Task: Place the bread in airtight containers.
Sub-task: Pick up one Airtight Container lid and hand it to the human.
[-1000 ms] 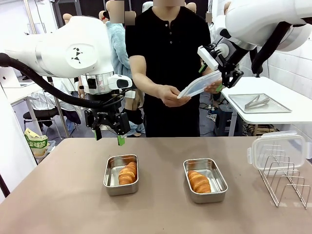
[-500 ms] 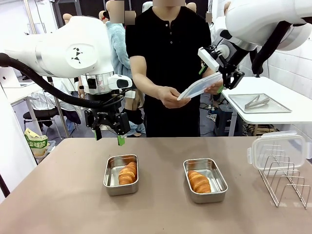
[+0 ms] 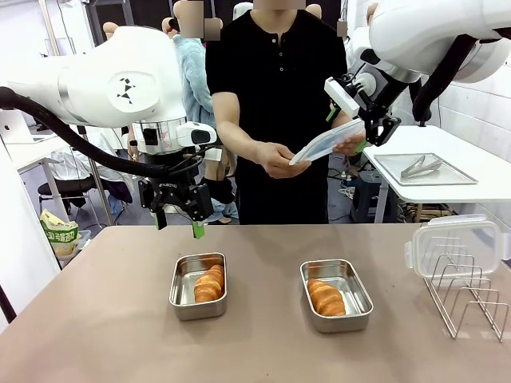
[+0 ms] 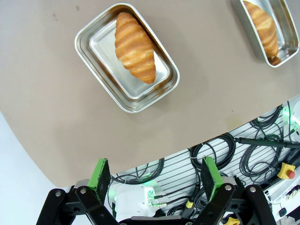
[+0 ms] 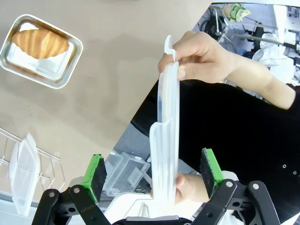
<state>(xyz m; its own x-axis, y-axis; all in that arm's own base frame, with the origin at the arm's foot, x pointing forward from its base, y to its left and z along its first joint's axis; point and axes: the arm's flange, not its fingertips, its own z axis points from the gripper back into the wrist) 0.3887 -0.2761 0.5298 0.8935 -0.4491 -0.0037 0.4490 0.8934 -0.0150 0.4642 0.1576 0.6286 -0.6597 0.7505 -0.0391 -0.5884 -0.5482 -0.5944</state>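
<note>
Lid handover: right claw (image 5: 152, 161) is hanging open astride the person's clear lid (image 5: 168, 117), needing to stay open; left claw (image 4: 154, 168) is hovering open.

Faint white ROBOTIQ lettering on left tool (image 3: 177, 227), green bag (image 3: 60, 237) print too small to read

Golden-brown ridged roll in left pan (image 3: 208, 285): glossy, dark brown bands between paler gold ridges. Golden-brown ridged roll in right pan (image 3: 326, 298): same striping.
Small rectangular steel left pan (image 3: 180, 309), small rectangular steel right pan (image 3: 361, 308): shiny silver, unpatterned.
Flat table top (image 3: 263, 351): plain matte tan.
Clear plastic lid at far side (image 3: 323, 141): translucent, faint bluish-white.
Clear plastic lid on thin silver wire rack (image 3: 455, 246), right: translucent, whitish.
Left gripper (image 3: 177, 227), right gripper (image 3: 346, 129): black, green pads.
Person's short-sleeved shirt (image 3: 275, 80): plain black.
</note>
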